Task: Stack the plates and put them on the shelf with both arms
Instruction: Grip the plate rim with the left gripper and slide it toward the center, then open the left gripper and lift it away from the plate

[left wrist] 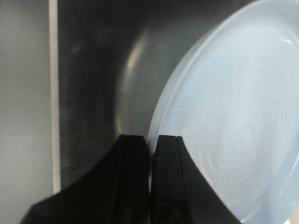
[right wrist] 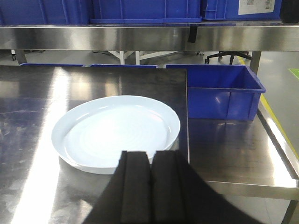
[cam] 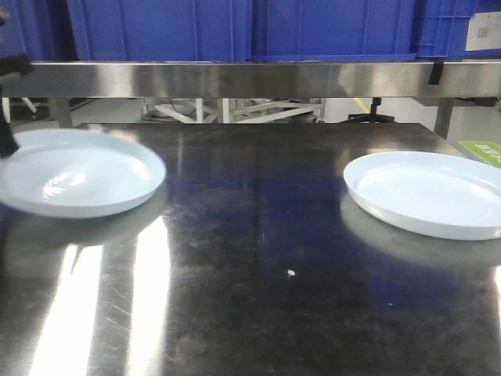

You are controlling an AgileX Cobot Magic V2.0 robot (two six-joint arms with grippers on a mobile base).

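The left gripper (left wrist: 150,144) is clamped on the rim of the left plate (left wrist: 233,116), its black fingers (left wrist: 133,177) pressed either side of the thin edge with only a slit between. The right gripper (right wrist: 150,156) holds nothing, its jaws standing together; it hangs just short of the right plate (right wrist: 117,130), its tips overlapping the near rim in the right wrist view without seeming to touch it.

In the front view the left plate (cam: 74,172) is at the left of the table (cam: 258,298), blurred and a little tilted; it looks raised off the steel, though I cannot be sure. The right plate (cam: 430,192) lies flat at the right, well apart from the other. The shelf (cam: 235,78) runs above and behind both, carrying blue crates (cam: 156,27).

The plates look stiff and hard, probably weighty for a pinch at one edge; held so, a plate will likely sag and want to swing. The gloss suggests a slippery surface, so the bite should go deep across the upturned lip. If they are ceramic they will chip, so one should be set on the other gently. The rim is the only part that offers a hold; for the shelf, opposite rims, one per arm, seem safest.

Both are alike: large, round, shallow, pale bluish-white; low upturned rim, faint concentric rings inside, glare on the glaze.
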